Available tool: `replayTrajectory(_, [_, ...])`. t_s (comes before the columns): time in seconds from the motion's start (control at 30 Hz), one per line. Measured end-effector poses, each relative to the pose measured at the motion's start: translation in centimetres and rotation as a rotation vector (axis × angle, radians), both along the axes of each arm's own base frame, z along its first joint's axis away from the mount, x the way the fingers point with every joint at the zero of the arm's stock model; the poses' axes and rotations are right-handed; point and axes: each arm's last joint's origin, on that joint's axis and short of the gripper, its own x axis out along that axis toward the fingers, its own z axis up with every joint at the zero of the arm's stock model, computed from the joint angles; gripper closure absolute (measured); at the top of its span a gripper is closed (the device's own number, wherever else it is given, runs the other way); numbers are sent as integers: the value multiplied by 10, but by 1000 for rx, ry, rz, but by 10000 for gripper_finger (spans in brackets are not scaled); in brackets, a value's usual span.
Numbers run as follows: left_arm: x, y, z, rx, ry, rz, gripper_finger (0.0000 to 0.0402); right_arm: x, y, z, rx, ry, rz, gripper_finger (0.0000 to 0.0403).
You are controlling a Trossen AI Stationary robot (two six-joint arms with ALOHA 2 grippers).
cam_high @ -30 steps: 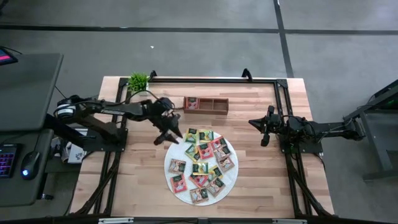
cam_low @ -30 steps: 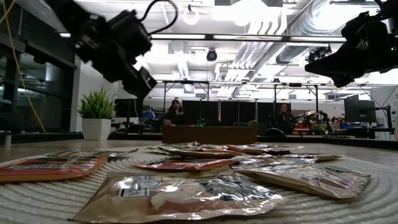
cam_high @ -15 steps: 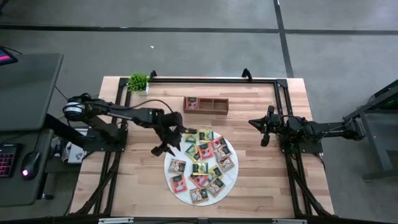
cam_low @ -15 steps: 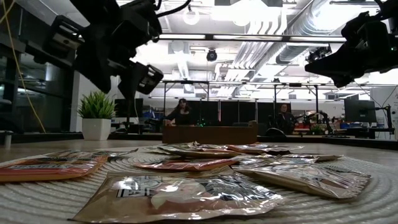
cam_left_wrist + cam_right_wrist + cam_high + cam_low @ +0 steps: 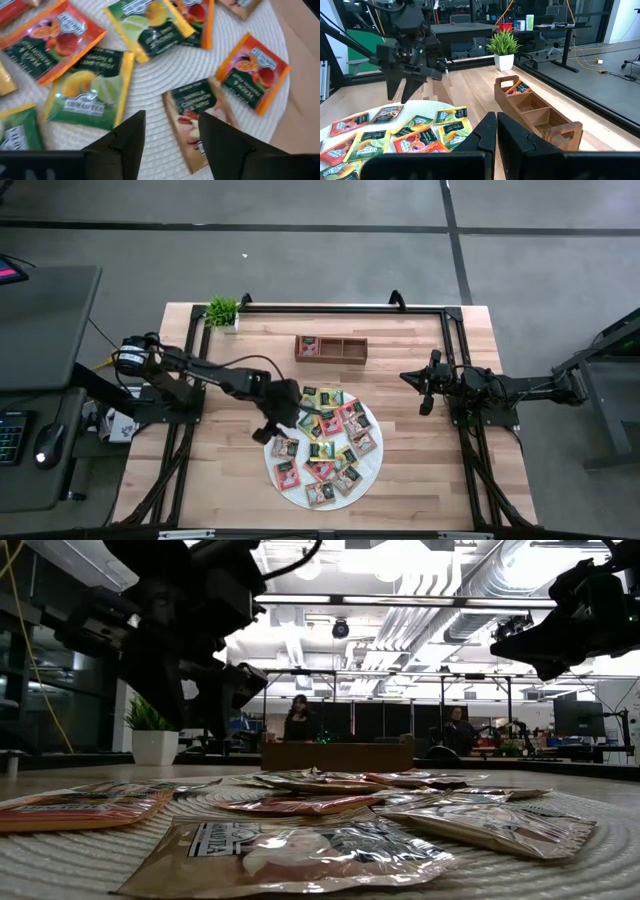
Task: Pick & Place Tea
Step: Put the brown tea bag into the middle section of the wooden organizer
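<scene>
Several tea packets [image 5: 325, 442] in red, green, yellow and brown wrappers lie flat on the round white woven mat [image 5: 374, 462]. My left gripper [image 5: 172, 137] is open and empty, pointing down over the mat's left part. A brown packet [image 5: 196, 117] and a green one [image 5: 87, 95] lie below its fingers, and it touches neither. The right wrist view also shows it [image 5: 402, 87] above the mat. My right gripper [image 5: 496, 132] is shut and empty, held above the table's right side [image 5: 425, 392].
The brown three-compartment wooden tray [image 5: 331, 348] stands beyond the mat, with a red packet in its left compartment [image 5: 308, 347]. A small potted plant [image 5: 222, 311] stands at the far left corner. Bare wood lies to the left and right of the mat.
My left gripper has gone from beside the tray toward the table's near edge and down, and now stands over the mat's left part, still open. The packets have kept their places.
</scene>
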Motion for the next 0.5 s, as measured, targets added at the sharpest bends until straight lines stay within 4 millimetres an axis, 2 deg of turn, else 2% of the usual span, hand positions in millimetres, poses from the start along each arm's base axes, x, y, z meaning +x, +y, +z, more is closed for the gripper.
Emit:
replayTrajectory(0.23, [2,-9,2,39,-41,-3,144,0,0,0,0,0,0,391])
replayTrajectory(0.5, [15,-24,-6,108,12,90,131,0,0,0,0,0,0,391])
